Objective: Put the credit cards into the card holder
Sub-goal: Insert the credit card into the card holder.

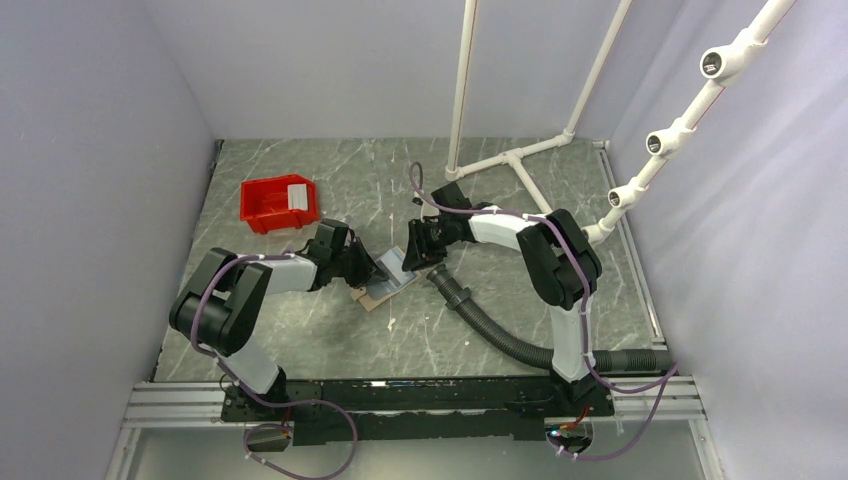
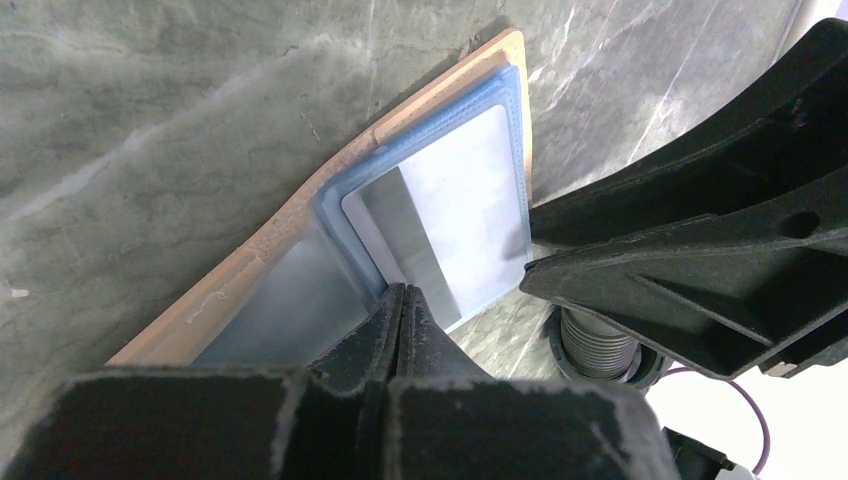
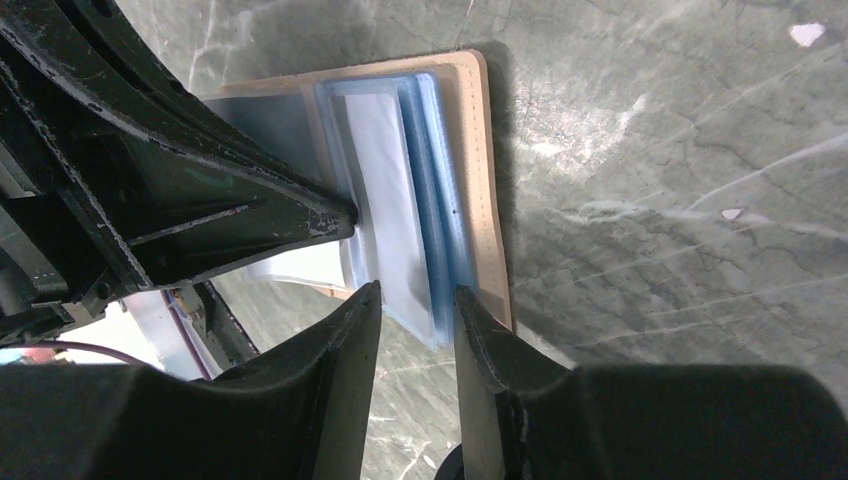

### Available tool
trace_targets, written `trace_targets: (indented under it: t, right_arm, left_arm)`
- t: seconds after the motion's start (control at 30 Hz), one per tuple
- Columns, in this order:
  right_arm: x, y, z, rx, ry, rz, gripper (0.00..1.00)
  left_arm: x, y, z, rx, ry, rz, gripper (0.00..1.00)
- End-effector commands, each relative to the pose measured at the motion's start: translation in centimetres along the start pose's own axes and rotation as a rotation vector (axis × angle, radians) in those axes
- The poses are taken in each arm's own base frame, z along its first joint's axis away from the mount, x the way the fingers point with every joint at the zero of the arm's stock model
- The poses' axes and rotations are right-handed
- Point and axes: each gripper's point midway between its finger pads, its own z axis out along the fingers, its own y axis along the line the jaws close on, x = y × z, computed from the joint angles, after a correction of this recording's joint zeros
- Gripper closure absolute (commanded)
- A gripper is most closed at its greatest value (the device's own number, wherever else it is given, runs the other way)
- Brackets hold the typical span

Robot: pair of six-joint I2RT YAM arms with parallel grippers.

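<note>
Hose (image 1: 490, 325): ribbed black tube on the bench (image 1: 330, 340), running from the near right edge toward the middle, its end near the card holder.
Card holder (image 1: 374, 297): tan, lying open at the middle of the bench. Its long axis slants from near left to far right, and blue sleeves (image 3: 442, 200) fan across its inner face.
Pale card (image 2: 470, 190): whitish-grey with a darker stripe, on or in the topmost sleeve. The stripe, and so I judge the long axis, runs crosswise in front of the left claw's tips. How far the card is seated I cannot tell.
Left claw (image 2: 400, 300): at the holder's near-left end, pressed together right at the edge of card and sleeve. Whether it nips the card, a sleeve leaf or nothing cannot be told.
Right claw (image 3: 415, 300): at the holder's far-right end, facing the left claw across the card. It is spread part way, one finger either side of the sleeve edges, clamped on nothing I can make out.
Deciding relation: card lies between the two claws, roughly on the line joining them. A push along that line looks like the way in, the left claw driving and the right steadying the sleeves.
Risk: thin leaves could buckle, or the wrong sleeve could take the card.
Red bin (image 1: 262, 215): toward the far left corner, well apart from the holder, with a whitish card (image 1: 298, 193) inside. The left arm is the nearer one.
Pipe frame (image 1: 515, 160): white tubing standing at the far right of the bench.
</note>
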Motion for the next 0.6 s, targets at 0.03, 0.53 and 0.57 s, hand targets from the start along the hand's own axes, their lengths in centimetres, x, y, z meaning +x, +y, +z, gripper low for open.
trace_targets:
  t: [0.03, 0.53, 0.57]
  right_arm:
    - [-0.8, 1.9, -0.7, -0.019, -0.036, -0.061, 0.66]
    - [-1.0, 2.5, -2.3, 0.068, -0.069, -0.120, 0.61]
    - [-1.0, 2.6, -2.3, 0.064, -0.069, -0.121, 0.60]
  left_arm:
    - [1.0, 2.9, 0.1, -0.097, 0.016, -0.014, 1.00]
    - [1.2, 3.2, 0.1, -0.105, 0.020, -0.011, 1.00]
    - [1.2, 3.2, 0.1, -0.106, 0.020, -0.011, 1.00]
